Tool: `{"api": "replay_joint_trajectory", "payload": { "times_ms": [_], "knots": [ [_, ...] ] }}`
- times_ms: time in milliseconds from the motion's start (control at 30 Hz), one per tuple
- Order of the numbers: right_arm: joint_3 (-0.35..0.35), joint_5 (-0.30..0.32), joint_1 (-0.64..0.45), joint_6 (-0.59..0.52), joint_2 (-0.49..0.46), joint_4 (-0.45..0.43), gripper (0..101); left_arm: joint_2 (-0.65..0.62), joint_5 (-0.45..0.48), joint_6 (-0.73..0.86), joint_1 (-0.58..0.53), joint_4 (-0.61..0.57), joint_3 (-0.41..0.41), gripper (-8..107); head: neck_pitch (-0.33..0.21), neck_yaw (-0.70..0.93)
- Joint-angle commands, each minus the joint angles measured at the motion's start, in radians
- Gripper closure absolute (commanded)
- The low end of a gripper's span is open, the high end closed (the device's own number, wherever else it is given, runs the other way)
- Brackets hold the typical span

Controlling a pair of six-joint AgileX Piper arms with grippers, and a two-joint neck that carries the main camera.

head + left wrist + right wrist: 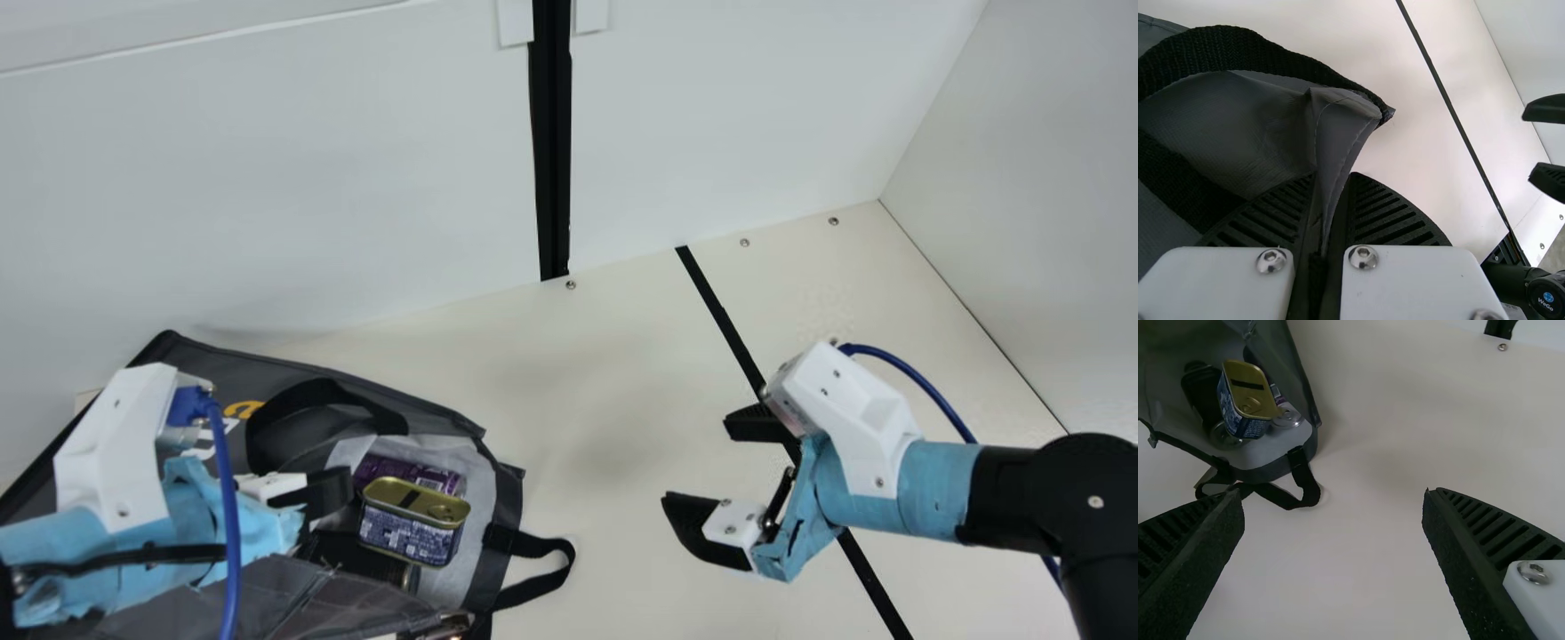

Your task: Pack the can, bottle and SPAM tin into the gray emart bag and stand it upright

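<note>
Main view: table (613, 382) between bag (509, 498), right pincer (698, 460)

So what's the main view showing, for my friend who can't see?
A gray bag lies open on a pale table, with a tin, a purple can and a dark bottle inside. The left gripper is at the bag; the right gripper hangs open nearby.

One gray bag (222, 364), one tin (411, 532), one can (384, 468), apparently one dark bottle (1201, 395)
</note>
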Motion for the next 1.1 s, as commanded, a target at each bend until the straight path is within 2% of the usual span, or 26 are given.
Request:
{"api": "replay_joint_trajectory", "payload": {
  "times_ms": [0, 533, 1067],
  "knots": [
    [0.012, -0.004, 0.007, -0.022, 0.009, 0.017, 6, 0.0, 0.0, 0.0, 0.0, 0.0, 0.0, 107, -0.023, -0.001],
    [0.079, -0.059, 0.089, -0.172, 0.123, 0.125, 6, 0.0, 0.0, 0.0, 0.0, 0.0, 0.0, 107, -0.023, -0.001],
    [0.106, -0.134, 0.218, -0.294, 0.282, 0.223, 6, 0.0, 0.0, 0.0, 0.0, 0.0, 0.0, 107, -0.023, -0.001]
  ]
}}
